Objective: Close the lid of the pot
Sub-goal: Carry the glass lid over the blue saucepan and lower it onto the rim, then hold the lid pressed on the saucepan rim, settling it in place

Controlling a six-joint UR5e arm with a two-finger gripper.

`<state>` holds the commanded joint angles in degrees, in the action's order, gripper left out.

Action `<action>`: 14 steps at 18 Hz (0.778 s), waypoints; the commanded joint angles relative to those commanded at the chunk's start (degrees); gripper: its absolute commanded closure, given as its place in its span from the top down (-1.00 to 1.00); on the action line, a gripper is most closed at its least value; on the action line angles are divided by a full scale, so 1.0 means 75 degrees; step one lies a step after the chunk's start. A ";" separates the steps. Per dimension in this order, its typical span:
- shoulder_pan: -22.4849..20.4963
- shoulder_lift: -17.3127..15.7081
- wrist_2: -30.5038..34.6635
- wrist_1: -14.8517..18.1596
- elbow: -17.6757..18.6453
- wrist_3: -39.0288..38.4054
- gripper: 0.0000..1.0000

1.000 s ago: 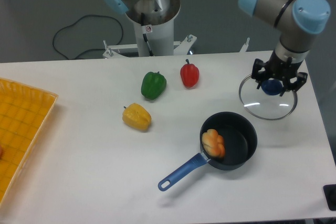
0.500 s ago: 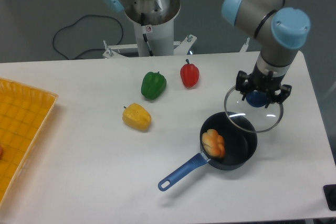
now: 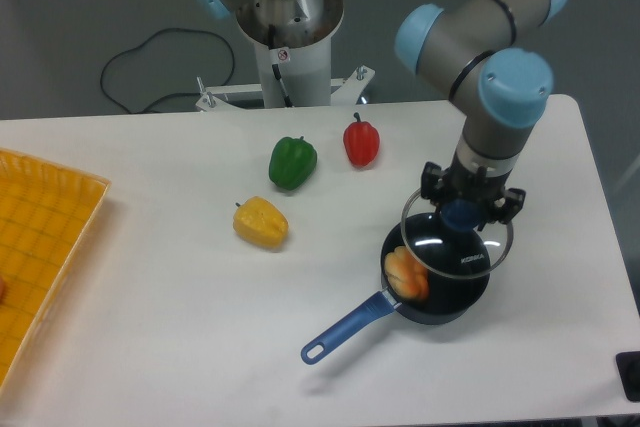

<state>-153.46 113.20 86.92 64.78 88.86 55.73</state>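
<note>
The dark-navy pot (image 3: 445, 302) stands at the front right of the table, its long blue handle (image 3: 345, 328) pointing to the front left, with an orange-yellow item (image 3: 406, 273) inside at its left side. Above it hangs the round glass lid (image 3: 455, 247), covering most of the pot's opening but offset slightly up and to the right. My gripper (image 3: 464, 213) is shut on the lid's blue knob, coming down from above. I cannot tell whether the lid's rim touches the pot.
A green pepper (image 3: 292, 161), a red pepper (image 3: 361, 141) and a yellow pepper (image 3: 261, 223) lie left of the pot. A yellow tray (image 3: 40, 237) sits at the table's left edge. The arm's base (image 3: 290, 27) stands behind the table.
My gripper has carried the lid left and toward the front, from beside the pot on the right to a spot over the pot's opening.
</note>
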 joint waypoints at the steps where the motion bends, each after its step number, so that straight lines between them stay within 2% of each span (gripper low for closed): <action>1: 0.0024 0.0023 0.0000 -0.0035 0.0000 -0.0047 -0.04; 14: 0.0282 0.0317 0.0211 -0.0527 -0.0035 -0.0422 -0.04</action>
<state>-151.35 115.58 88.51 60.82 88.59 52.56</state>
